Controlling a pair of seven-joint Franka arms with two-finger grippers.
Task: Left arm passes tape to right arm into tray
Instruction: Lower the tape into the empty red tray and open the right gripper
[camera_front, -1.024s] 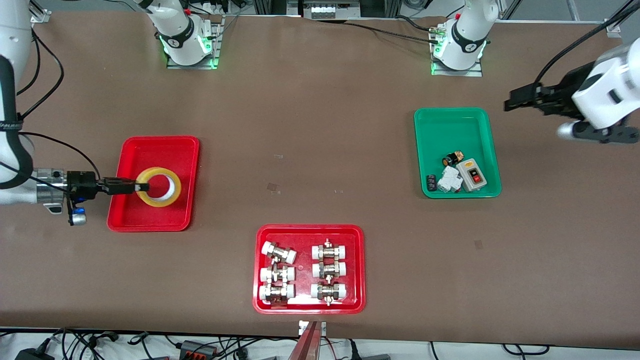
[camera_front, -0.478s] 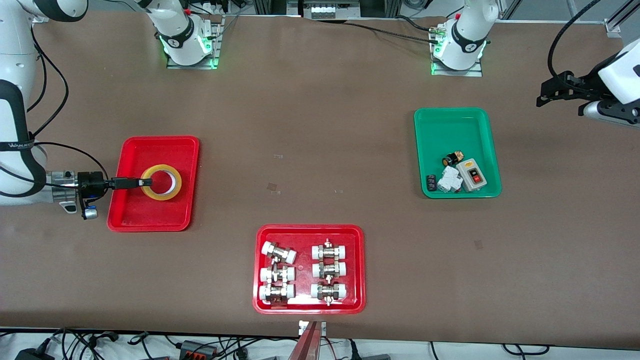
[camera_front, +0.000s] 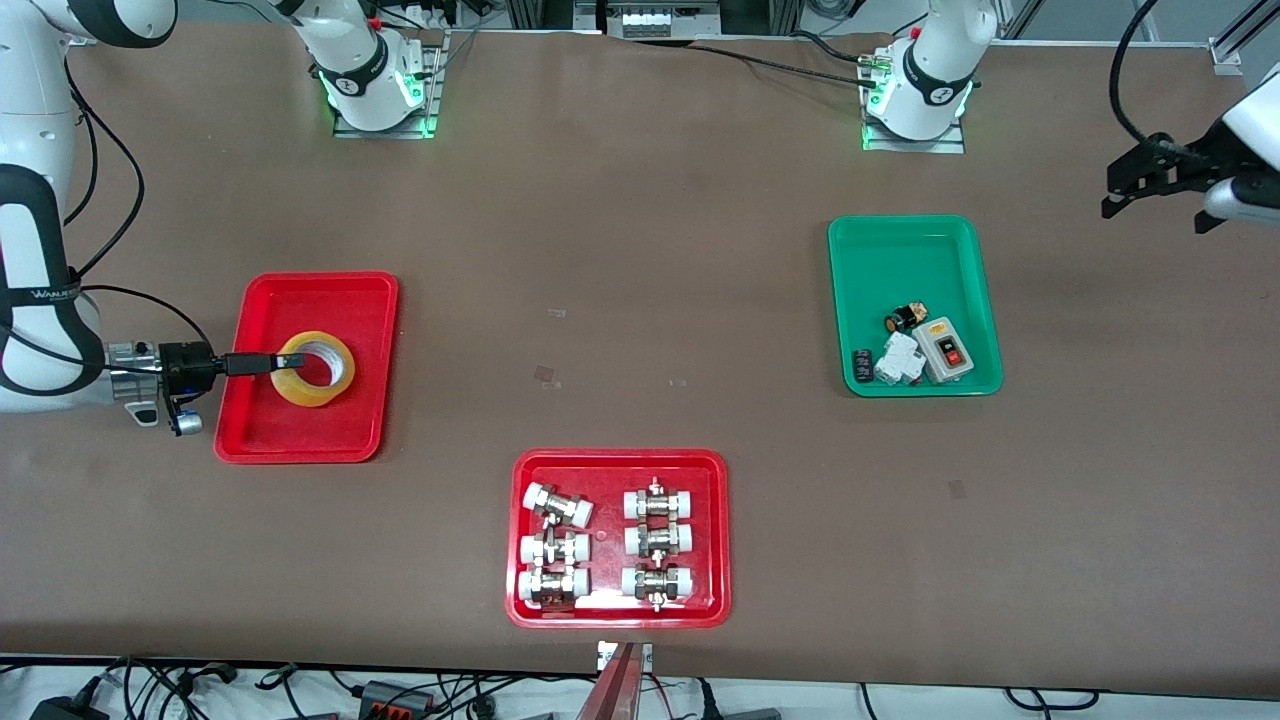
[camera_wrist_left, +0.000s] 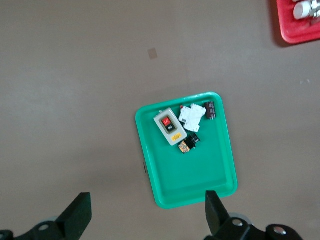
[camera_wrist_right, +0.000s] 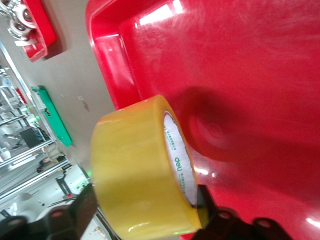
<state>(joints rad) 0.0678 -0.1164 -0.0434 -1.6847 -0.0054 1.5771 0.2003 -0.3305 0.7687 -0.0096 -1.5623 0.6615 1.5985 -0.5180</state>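
The yellow tape (camera_front: 300, 391) is tilted inside the plain red tray (camera_front: 350, 300) at the right arm's end of the table. My right gripper (camera_front: 283, 363) is opening around the tape's wall, low over the tray, one finger inside the hole. In the right wrist view the tape (camera_wrist_right: 135, 170) sits between the fingers of the right gripper (camera_wrist_right: 140, 202), just above the tray floor (camera_wrist_right: 250, 75). My left gripper (camera_front: 1118, 190) is open and empty, up in the air at the left arm's end of the table, beside the green tray. It also shows in the left wrist view (camera_wrist_left: 147, 220).
A green tray (camera_front: 905, 260) with a switch box and small parts lies toward the left arm's end; it also shows in the left wrist view (camera_wrist_left: 190, 175). A wider red tray (camera_front: 522, 470) of pipe fittings lies nearer the front camera, mid-table.
My right gripper has lowered the tape into the red tray and the roll has tilted. My left arm has drawn back toward its end of the table.
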